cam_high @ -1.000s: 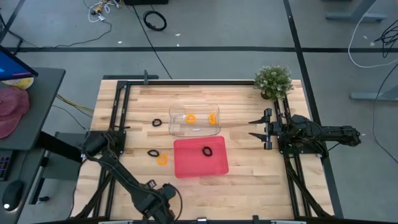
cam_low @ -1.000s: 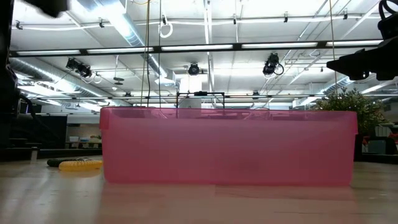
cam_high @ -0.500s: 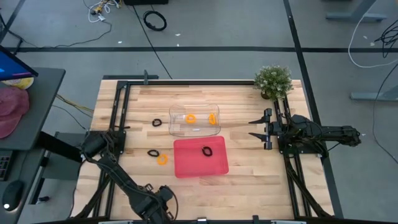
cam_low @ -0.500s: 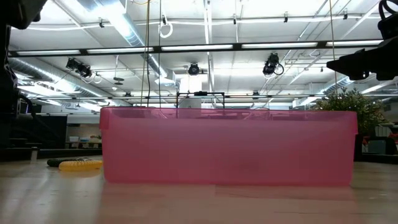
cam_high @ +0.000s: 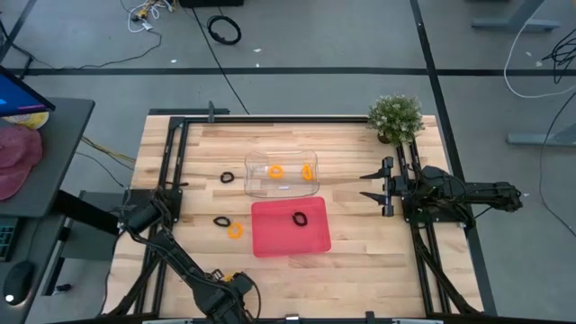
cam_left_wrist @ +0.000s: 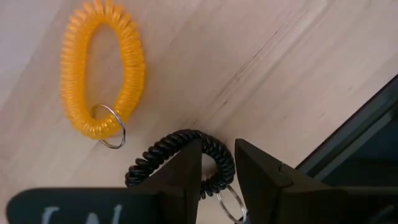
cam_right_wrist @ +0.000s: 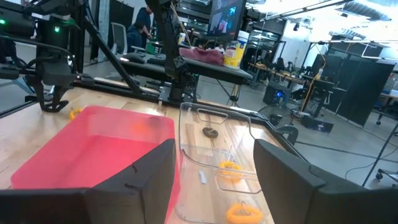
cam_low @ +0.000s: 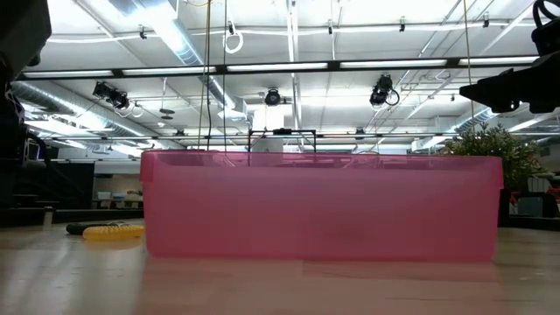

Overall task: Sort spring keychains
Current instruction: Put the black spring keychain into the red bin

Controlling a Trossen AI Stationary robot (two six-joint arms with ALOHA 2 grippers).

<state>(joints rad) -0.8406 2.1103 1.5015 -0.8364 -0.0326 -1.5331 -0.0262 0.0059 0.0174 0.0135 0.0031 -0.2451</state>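
Note:
My left gripper (cam_left_wrist: 217, 149) points down at the table's near edge, hidden under its own wrist in the high view (cam_high: 227, 286). It is part open over a black spring keychain (cam_left_wrist: 168, 155). An orange keychain (cam_left_wrist: 102, 68) lies flat on the wood beside it. Other keychains lie on the table: a black one (cam_high: 220, 220), an orange one (cam_high: 235, 230) and a black one (cam_high: 227, 177). Two orange ones (cam_high: 292, 171) lie in the clear tray (cam_high: 255, 184), and a black one (cam_high: 299, 217) in the pink tray (cam_high: 274, 238). My right gripper (cam_high: 363, 184) waits open at the right side. My left gripper is open astride one side of the black keychain's coiled loop (cam_left_wrist: 219, 167), close to its metal ring (cam_left_wrist: 229, 204). It comes from above, pointing down. One finger (cam_left_wrist: 186, 168) stands inside the loop and the other (cam_left_wrist: 255, 171) outside it. The rest of the loop lies on the wood.
A potted plant (cam_high: 396, 117) stands at the far right corner. Black frame rails (cam_high: 175, 171) run along the table's sides. The pink tray's wall (cam_low: 319, 206) fills the low view. Bare wood lies right of the trays. A person (cam_right_wrist: 146, 18) stands in the room beyond.
My left arm's end has shifted a little toward the table's near left corner. In the low view its dark shape has come down at the upper left. The keychains and trays in the high view lie where they were.

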